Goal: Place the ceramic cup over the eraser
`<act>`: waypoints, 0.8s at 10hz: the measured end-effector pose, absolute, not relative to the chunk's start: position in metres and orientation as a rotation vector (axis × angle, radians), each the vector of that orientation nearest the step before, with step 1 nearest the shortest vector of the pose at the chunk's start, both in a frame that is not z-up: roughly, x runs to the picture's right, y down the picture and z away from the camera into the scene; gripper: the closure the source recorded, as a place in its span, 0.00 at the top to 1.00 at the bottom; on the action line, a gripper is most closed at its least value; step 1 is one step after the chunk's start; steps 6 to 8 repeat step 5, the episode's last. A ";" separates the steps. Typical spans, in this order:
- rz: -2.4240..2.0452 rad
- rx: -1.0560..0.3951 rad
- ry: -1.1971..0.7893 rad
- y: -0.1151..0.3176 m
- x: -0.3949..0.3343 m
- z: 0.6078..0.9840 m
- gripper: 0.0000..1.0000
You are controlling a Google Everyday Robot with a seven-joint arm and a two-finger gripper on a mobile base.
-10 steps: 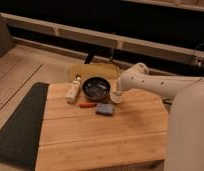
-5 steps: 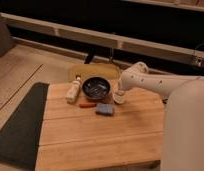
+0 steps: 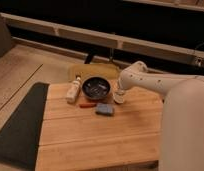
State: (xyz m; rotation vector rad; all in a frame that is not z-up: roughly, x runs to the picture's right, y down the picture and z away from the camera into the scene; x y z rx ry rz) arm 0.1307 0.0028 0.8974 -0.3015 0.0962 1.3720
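Hanging at the 3 o'clock side of the dark bowl, the gripper is sitting low over the wooden bench, with the white arm reaching in from 3 o'clock. A small pale shape directly under it appears to be the ceramic cup, resting on or just above the wood. Whether the gripper is clamping the cup or is letting go of it, I cannot tell from this view.

The eraser is showing on the bench. It is not sitting beneath the cup, which means the task is not done yet.

To finish well, the cup should be going down mouth-first and level, centred on the block so the rim is not catching its top edge. The release should come only once the rim is sitting flat on the wood. The retreat should then go straight up, since the bowl is lying just beside the cup at 9 o'clock.

A cream bottle is lying at the bowl's 9 o'clock. A red pen and the blue eraser are lying at its 6 o'clock. No brand, label or writing is readable on anything.
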 end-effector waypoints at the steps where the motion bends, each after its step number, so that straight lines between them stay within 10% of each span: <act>1: 1.371 -0.303 0.096 0.003 0.130 0.898 0.78; 8: 1.369 -0.304 0.095 0.003 0.129 0.898 0.78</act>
